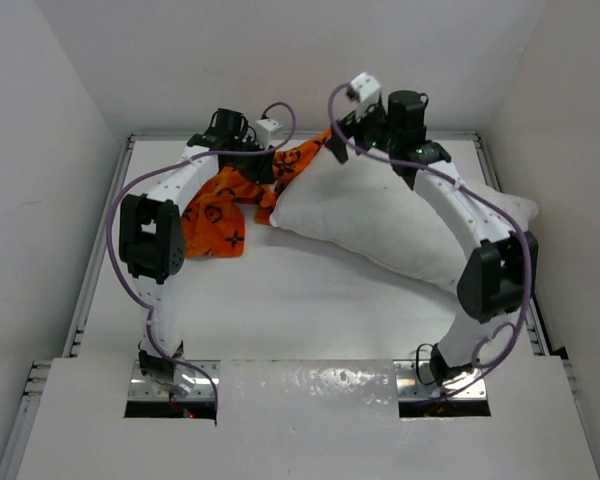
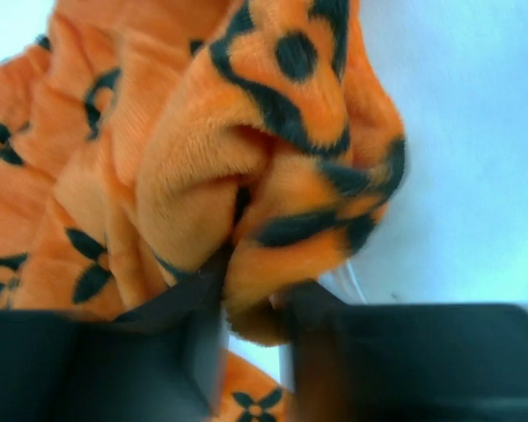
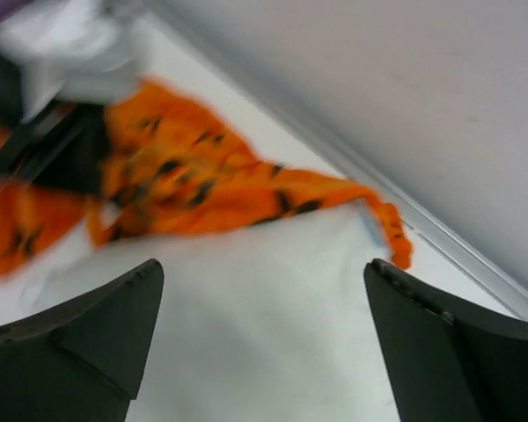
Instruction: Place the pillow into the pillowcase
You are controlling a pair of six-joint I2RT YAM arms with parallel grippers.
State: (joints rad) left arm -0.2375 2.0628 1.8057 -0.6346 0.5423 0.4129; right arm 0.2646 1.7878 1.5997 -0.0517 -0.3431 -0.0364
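Note:
The white pillow [image 1: 380, 215] lies slantwise across the middle and right of the table. Its far left corner meets the orange pillowcase [image 1: 220, 210], which is bunched at the back left. One strip of that fabric [image 3: 202, 189] runs along the pillow's [image 3: 255, 334] far edge. My left gripper [image 1: 278, 170] sits at that bunch. In the left wrist view a fold of the pillowcase [image 2: 202, 149] fills the narrow gap of my left gripper [image 2: 257, 290] and touches both fingers. My right gripper [image 1: 338, 145] hovers over the pillow's far corner. My right gripper [image 3: 264, 264] is wide open, with the pillow and the end of the orange pillowcase below.
White walls enclose the table [image 1: 280, 300] on the left, back and right. A metal rail [image 3: 422, 224] runs along the back edge just beyond the pillow. The left arm's wrist [image 3: 44, 132] shows close by in the right wrist view.

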